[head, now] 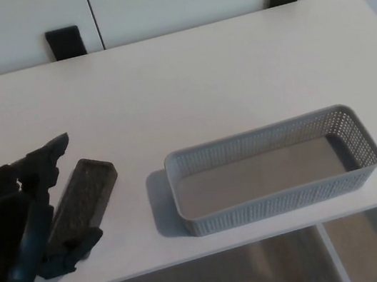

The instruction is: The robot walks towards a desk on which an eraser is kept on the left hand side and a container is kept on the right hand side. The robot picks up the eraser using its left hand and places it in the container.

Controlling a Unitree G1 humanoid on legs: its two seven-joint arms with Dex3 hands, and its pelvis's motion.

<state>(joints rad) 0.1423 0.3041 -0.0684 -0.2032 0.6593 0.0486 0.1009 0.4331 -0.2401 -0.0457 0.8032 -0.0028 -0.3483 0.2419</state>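
A: What fills the view?
B: A white desk [220, 70]. Behind it, at twelve o'clock, pale cabinet doors [151, 2] with two black brackets [65, 41].

A: And on it?
B: A grey mesh container [272, 167] at four o'clock, nothing inside. At eight o'clock lies the dark eraser [82, 196], well apart from it.

A: The robot hand?
B: The left robot hand [23, 212] has its fingers spread around the eraser, not clamped. No readable writing anywhere.

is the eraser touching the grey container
Apart. The head view shows a strip of bare white desk between the eraser and the container.
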